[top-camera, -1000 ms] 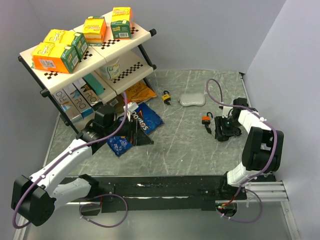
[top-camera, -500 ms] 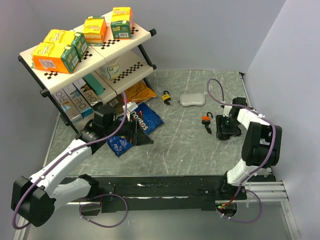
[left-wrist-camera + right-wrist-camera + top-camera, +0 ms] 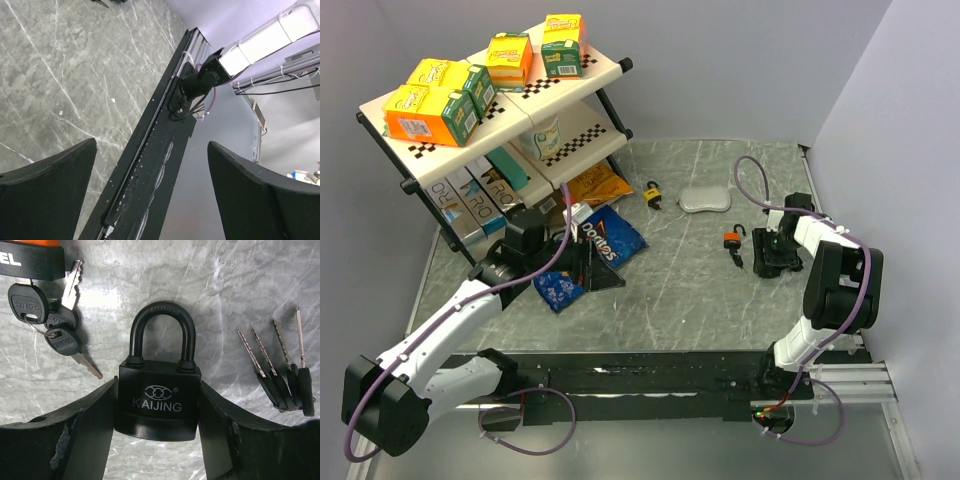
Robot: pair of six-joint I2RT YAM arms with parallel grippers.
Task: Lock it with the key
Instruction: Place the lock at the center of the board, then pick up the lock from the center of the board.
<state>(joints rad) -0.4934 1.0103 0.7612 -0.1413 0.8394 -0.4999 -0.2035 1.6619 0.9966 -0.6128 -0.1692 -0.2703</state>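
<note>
The right gripper (image 3: pixel 158 410) seems to pinch the black padlock (image 3: pixel 159 390) by its sides on the tabletop (image 3: pixel 225 290), the key (image 3: pixel 286 382) just beside it; the left gripper (image 3: pixel 151 150) is spread wide, empty.

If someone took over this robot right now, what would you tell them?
Left pincer: open, empty.
Right pincer: closed on the black padlock, gripping its body; shackle pushed in.
Key bunch: lying loose beside the padlock, not held.
Done: padlock gripped.
Left: pick up a key, insert it, turn.
</note>
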